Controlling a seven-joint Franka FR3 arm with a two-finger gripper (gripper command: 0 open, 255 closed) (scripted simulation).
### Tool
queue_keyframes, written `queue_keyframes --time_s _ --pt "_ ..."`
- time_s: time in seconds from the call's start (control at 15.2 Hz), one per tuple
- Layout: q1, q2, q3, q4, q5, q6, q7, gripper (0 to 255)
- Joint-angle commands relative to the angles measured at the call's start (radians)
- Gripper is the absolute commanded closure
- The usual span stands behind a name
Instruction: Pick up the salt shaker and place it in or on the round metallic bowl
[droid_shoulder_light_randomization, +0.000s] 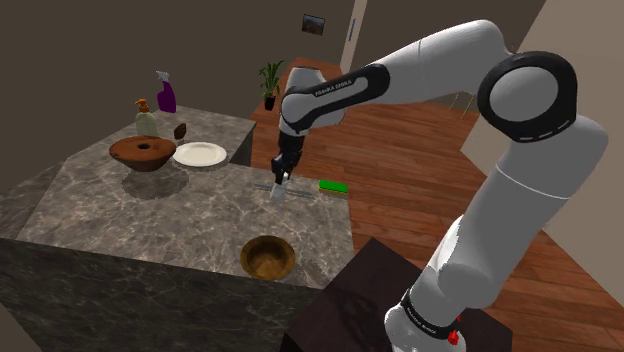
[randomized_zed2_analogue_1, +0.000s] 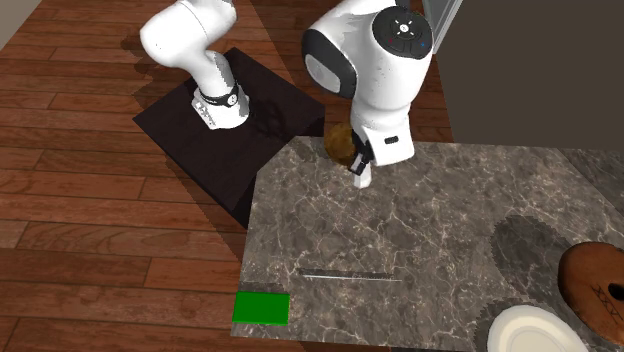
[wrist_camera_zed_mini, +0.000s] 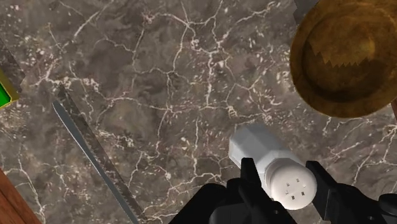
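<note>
My black gripper (wrist_camera_zed_mini: 286, 179) is shut on a white salt shaker (wrist_camera_zed_mini: 256, 145), clasping it near its holed cap. In the shoulder view the gripper (droid_shoulder_light_randomization: 282, 176) holds the shaker (droid_shoulder_light_randomization: 279, 191) upright over the marble counter, close by a knife. The round golden-brown bowl (droid_shoulder_light_randomization: 268, 256) sits near the counter's front edge, toward the stand. In the wrist view this bowl (wrist_camera_zed_mini: 347, 60) lies a short way beyond the shaker, off to one side. In the second exterior view the shaker (randomized_zed2_analogue_1: 362, 179) hangs under the wrist, and the bowl (randomized_zed2_analogue_1: 340, 146) is partly hidden behind the arm.
A long knife (droid_shoulder_light_randomization: 290, 191) (randomized_zed2_analogue_1: 350, 276) and a green block (droid_shoulder_light_randomization: 333, 186) (randomized_zed2_analogue_1: 261, 307) lie on the counter (droid_shoulder_light_randomization: 150, 215). At the back stand a wide brown dish (droid_shoulder_light_randomization: 143, 152), a white plate (droid_shoulder_light_randomization: 200, 153), a purple spray bottle (droid_shoulder_light_randomization: 165, 93) and a soap bottle (droid_shoulder_light_randomization: 146, 118).
</note>
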Motion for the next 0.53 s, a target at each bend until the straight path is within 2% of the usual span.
queue_keyframes --time_s 0.0,0.46 --pt "0.021 -0.053 0.021 -0.063 0.0 0.013 0.042 255" --pt "0.092 -0.209 0.107 -0.201 0.018 0.008 0.188 255"
